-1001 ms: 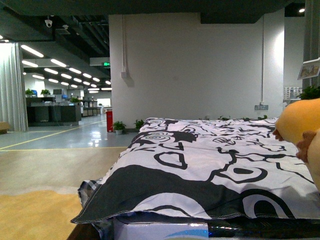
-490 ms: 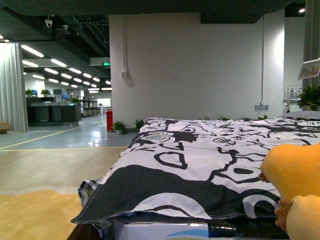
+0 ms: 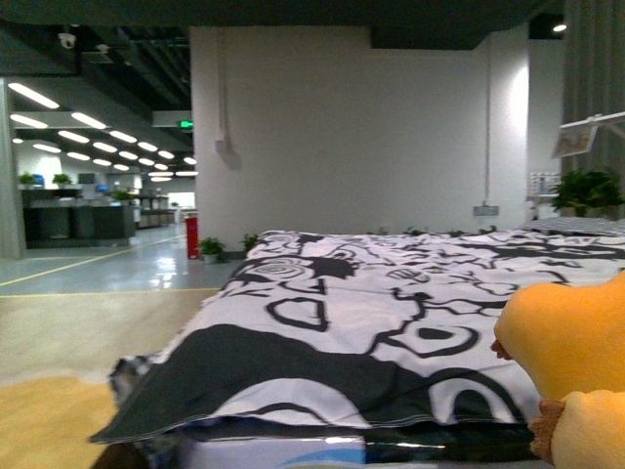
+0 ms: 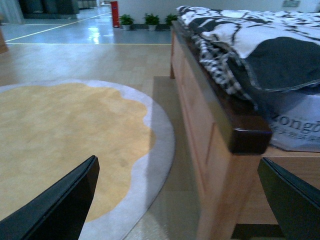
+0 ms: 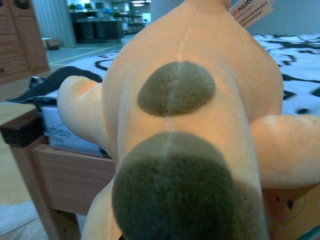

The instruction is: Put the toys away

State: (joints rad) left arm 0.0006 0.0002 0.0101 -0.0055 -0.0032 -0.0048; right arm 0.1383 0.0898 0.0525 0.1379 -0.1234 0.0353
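Note:
The orange-yellow plush animal (image 3: 571,342) shows at the lower right of the front view, in front of the bed's near right part. It fills the right wrist view (image 5: 200,90), with brown patches and a white tag at its far end. My right gripper is shut on the plush animal, and its fingers are hidden behind the plush. My left gripper (image 4: 185,200) is open and empty, its dark fingers (image 4: 60,205) wide apart above the floor beside the bed's wooden corner (image 4: 245,135). Neither arm shows in the front view.
A bed with a black-and-white patterned cover (image 3: 371,313) fills the front view. Its wooden frame (image 4: 210,150) holds a white mattress (image 4: 295,125) under the cover. A round yellow rug (image 4: 65,135) with a pale border lies on the floor beside it.
The plush dropped from the upper right edge to the lower right. The front view then shifted, so the bed and room slid left; the plush stayed at the lower right.

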